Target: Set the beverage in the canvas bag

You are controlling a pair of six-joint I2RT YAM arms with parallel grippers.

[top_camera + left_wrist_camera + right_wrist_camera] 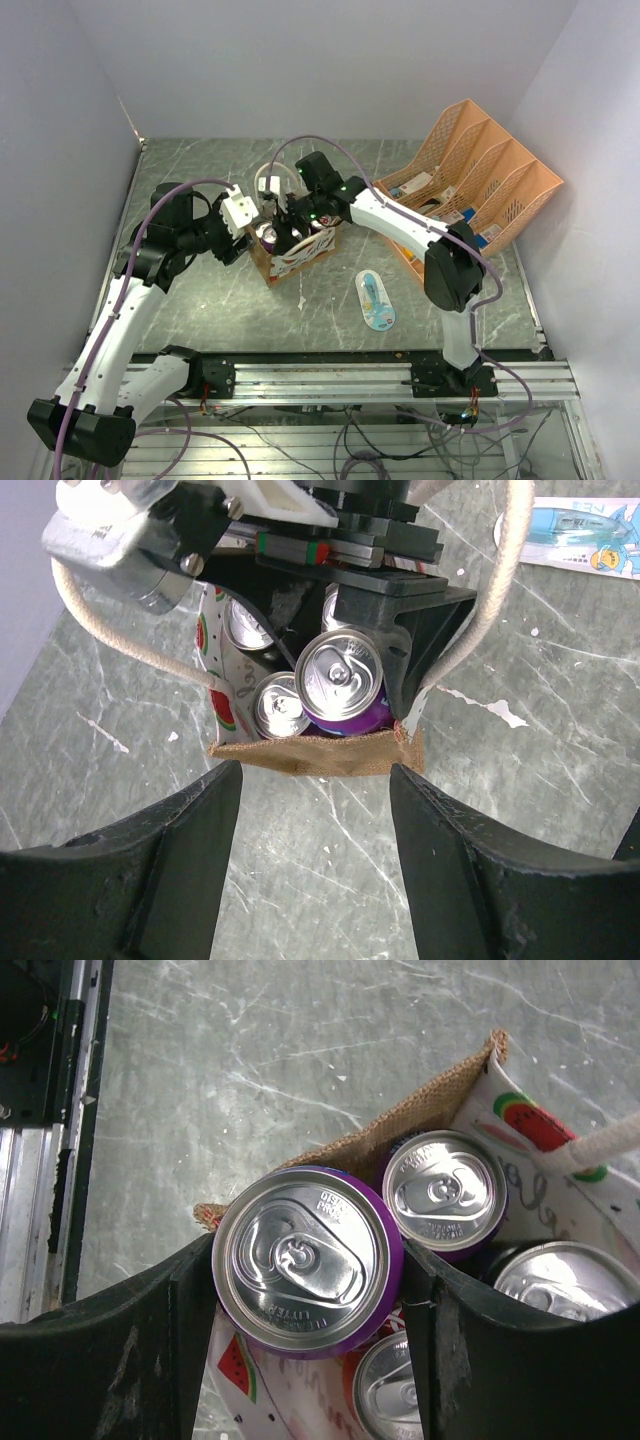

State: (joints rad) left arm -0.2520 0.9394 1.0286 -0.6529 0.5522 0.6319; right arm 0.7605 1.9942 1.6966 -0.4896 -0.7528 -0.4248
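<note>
The right gripper point(310, 1270) has its two black fingers point(150, 1350) pressed against opposite sides of the purple can point(300, 1255), which stands upright in the mouth of the canvas bag point(320, 752). The can is at the bag's brown end, its lid higher than the three other cans point(445, 1192) inside the bag. The left gripper point(315, 780) holds nothing; its fingers point(190, 850) are spread wide just outside that same end of the bag, well above the table point(500, 810). The bag's white handles point(500, 570) loop up around the right gripper. A blue-and-white packet point(375, 300) lies near the bag, and an orange mesh organizer point(480, 170) stands further away.
</note>
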